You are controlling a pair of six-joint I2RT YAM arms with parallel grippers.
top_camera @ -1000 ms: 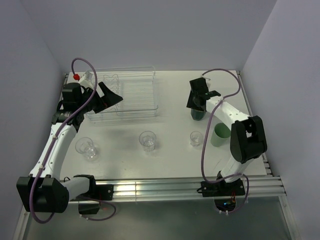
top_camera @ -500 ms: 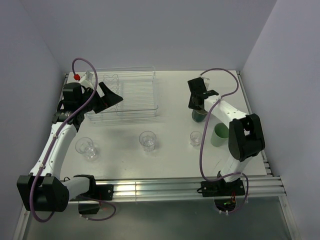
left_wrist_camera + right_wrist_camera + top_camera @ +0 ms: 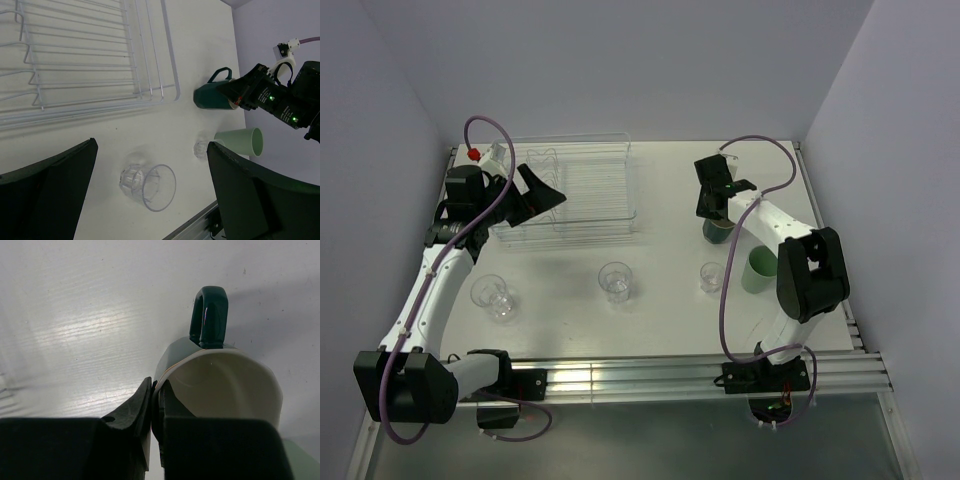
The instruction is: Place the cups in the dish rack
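Note:
The clear dish rack (image 3: 575,190) stands at the back left, and shows in the left wrist view (image 3: 100,60). My left gripper (image 3: 542,192) is open and empty, held over the rack's left part. My right gripper (image 3: 712,205) is shut on the rim of the dark green mug (image 3: 718,230), one finger inside and one outside (image 3: 156,405); the mug (image 3: 220,380) has a cream inside. The pale mint cup (image 3: 759,269) stands right of it. Three clear tumblers stand in front: left (image 3: 493,297), middle (image 3: 615,282) and small right one (image 3: 712,276).
White walls close in the table on the left, back and right. A metal rail (image 3: 650,372) runs along the near edge by the arm bases. A purple cable (image 3: 760,145) loops over the right arm.
My right gripper has closed on the green mug. The left arm has not moved.

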